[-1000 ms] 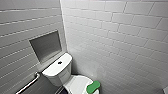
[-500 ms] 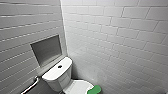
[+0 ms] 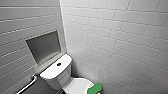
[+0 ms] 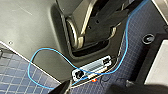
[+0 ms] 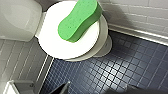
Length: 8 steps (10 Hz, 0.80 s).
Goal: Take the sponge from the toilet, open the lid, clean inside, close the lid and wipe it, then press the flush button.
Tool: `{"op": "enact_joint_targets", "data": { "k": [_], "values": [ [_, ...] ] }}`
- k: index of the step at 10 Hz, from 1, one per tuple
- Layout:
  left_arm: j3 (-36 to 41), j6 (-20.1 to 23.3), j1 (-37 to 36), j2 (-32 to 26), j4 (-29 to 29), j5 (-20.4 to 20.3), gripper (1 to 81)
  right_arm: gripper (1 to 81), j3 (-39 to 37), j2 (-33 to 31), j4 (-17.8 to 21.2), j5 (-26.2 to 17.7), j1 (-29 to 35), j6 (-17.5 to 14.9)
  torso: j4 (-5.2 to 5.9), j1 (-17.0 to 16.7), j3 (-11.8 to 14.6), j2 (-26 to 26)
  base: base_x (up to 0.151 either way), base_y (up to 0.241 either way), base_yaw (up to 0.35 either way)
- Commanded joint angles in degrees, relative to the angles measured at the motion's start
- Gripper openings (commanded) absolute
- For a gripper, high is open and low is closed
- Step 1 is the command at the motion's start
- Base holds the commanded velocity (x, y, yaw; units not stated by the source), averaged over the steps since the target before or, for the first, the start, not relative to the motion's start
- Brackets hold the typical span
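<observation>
The whole head view has slid a little downward over the last second. Walls, niche and bowl went together, so it is my camera that moved and nothing in the room. The pale grey brick-tiled walls (image 3: 120,37) meet in a corner, and the dark blue small-tiled floor (image 5: 130,65) lies below my right wrist. The glossy white ceramic toilet (image 3: 53,75) now sits lower in the head view, its bowl cut by the bottom edge. I judge that I am closing in on it, with the first step not yet begun. Beside the tank are a recessed grey wall niche (image 3: 43,46) and a metal grab rail (image 3: 27,85). The oval white lid (image 5: 50,40) is down. The bright green, rounded soft sponge (image 5: 78,20) lies flat on it, untouched, toward the edge nearer the side wall. My right wrist looks down on it from above, well apart from it. The small dark round flush button (image 3: 59,64) sits in the middle of the tank top. My left wrist looks at my own base and a thin blue cable (image 4: 125,45). Both end effectors are open.
</observation>
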Motion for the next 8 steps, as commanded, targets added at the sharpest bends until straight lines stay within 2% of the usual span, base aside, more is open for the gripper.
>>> {"op": "enact_joint_targets", "data": {
  "k": [1,3,4,5,8],
  "values": [
    [-0.78,0.29,1.07,1.42,-0.43,4.32,81.1,81.1,-2.39,0.53,1.21,-5.53,9.23,0.11,0.0,3.36,-4.89,-5.21,0.0,0.0,0.0],
    [-0.78,0.29,1.07,1.42,-0.5,4.32,81.1,81.1,-1.78,0.71,1.3,-6.41,11.95,0.11,0.0,6.2,-9.09,-9.64,0.0,0.0,0.0],
    [-0.78,0.29,1.07,1.42,-0.51,4.32,81.1,81.1,-1.78,1.15,1.39,-6.69,12.66,0.11,0.0,7.47,-5.57,-11.63,0.0,0.0,0.0],
    [-0.78,0.29,1.07,1.42,-0.51,4.32,81.1,81.1,-2.21,1.77,1.3,-6.69,12.93,0.11,0.0,8.67,-7.39,-13.52,0.0,0.0,0.0],
    [-0.78,0.29,1.07,1.68,-0.42,4.23,81.1,81.1,-3.97,4.32,2.88,-6.33,13.1,1.69,0.0,12.02,-8.83,-18.74,0.0,0.0,0.0]
  ]
}}
